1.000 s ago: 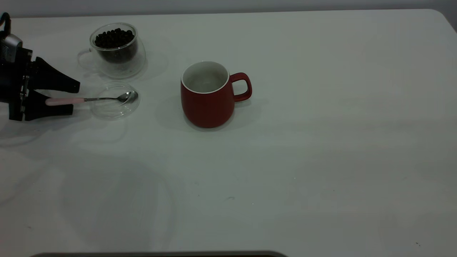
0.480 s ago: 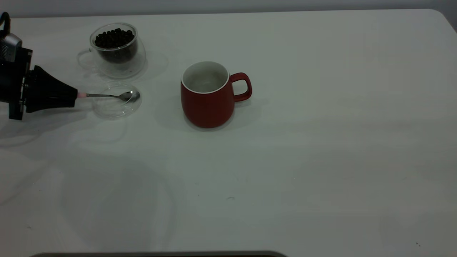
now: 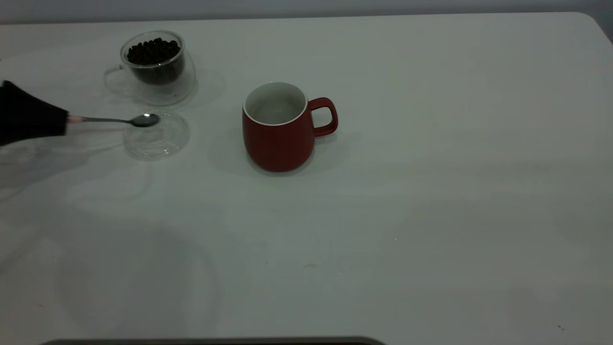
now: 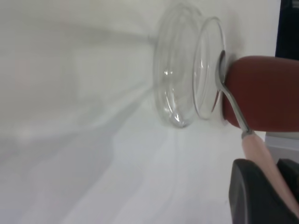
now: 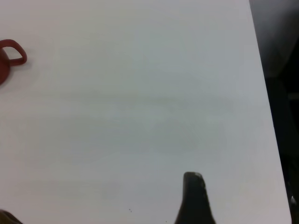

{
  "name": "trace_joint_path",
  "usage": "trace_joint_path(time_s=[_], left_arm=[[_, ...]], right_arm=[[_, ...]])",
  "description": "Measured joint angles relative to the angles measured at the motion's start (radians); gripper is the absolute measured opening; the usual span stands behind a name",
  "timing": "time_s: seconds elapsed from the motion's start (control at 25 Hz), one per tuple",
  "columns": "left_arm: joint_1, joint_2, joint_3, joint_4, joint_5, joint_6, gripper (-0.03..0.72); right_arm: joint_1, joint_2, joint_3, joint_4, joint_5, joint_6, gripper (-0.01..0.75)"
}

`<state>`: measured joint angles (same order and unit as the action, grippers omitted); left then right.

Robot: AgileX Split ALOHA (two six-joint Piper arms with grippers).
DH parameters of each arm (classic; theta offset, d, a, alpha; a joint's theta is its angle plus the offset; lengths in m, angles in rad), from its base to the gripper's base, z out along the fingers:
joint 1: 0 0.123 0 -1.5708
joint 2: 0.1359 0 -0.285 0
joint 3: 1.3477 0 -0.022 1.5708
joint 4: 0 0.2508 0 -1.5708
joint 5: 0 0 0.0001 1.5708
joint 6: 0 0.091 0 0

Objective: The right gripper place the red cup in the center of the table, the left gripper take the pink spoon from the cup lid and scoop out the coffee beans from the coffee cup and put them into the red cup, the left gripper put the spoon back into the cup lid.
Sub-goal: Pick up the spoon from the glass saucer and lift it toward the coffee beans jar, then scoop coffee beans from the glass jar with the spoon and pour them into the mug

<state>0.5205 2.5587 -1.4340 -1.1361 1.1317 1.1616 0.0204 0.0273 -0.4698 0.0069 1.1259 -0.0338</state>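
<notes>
left gripper (image 3: pixel 60 124) clamps pink spoon (image 3: pixel 115 120) | steel bowl | glass cup lid (image 3: pixel 156 136)

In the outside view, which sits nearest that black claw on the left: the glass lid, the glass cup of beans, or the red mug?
1. Flat clear glass lid, just beyond the left claw.
2. Clear glass cup of beans, at the table's far edge.
3. Rounded dark red mug, mid-table.

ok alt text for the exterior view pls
The left gripper, at the table's left edge, holds the pink spoon by its handle, bowl over the cup lid. Behind stands the coffee cup of coffee beans; the red cup sits mid-table, empty.
</notes>
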Motion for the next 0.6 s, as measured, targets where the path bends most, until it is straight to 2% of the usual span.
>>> trace_joint_path(time_s=[0.16,0.4,0.6], left_arm=[[0.012,-0.071,0.000,-0.036,0.003,0.070,0.118],[-0.007,-0.185,0.000,-0.141,0.006,0.211,0.118],[-0.078,-0.200,-0.029,-0.144,-0.102,0.244,0.118]], right_arm=[[0.000,0.000,0.000,0.000,0.000,0.000,0.590],[0.000,0.000,0.000,0.000,0.000,0.000,0.590],[0.000,0.000,0.000,0.000,0.000,-0.001,0.590]])
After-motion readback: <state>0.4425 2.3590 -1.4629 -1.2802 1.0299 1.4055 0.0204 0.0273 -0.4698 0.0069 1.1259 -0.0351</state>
